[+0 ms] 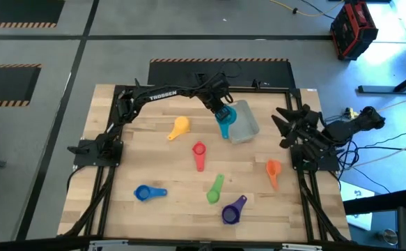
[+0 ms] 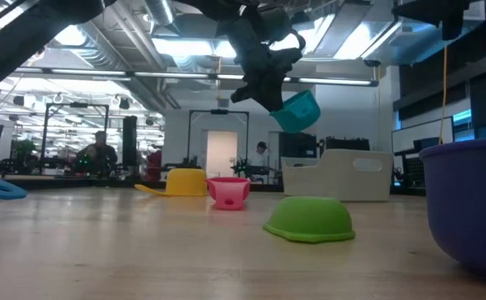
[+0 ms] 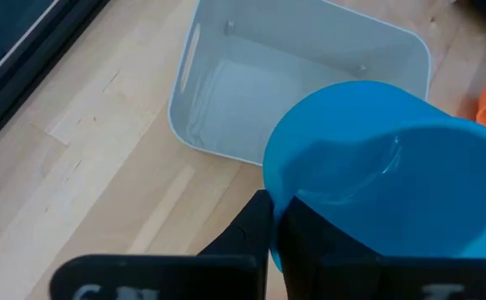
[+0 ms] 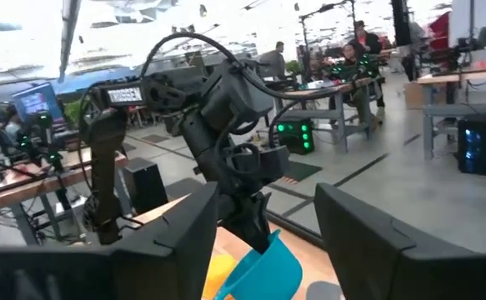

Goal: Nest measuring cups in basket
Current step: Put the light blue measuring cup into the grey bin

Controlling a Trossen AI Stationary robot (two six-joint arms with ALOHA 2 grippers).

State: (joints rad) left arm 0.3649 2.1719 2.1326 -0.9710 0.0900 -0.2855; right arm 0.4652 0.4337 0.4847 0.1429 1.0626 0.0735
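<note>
While the high view shows it too, I am seeing the left gripper (image 3: 272, 229) pinching the teal cup (image 3: 393, 175) above the basket (image 3: 226, 92) rim in the left wrist view.

Light wood-plank table (image 1: 154, 167), black frame rails along the edges. Resting on it: grey basket (image 1: 244, 124) toward the far side, yellow cup (image 1: 179, 127) to its left, red cup (image 1: 199, 154) mid-table, orange cup (image 1: 273, 171) right side, blue cup (image 1: 147, 193) front left, green cup (image 1: 214, 189) and purple cup (image 1: 233, 210) front centre, near each other.
</note>
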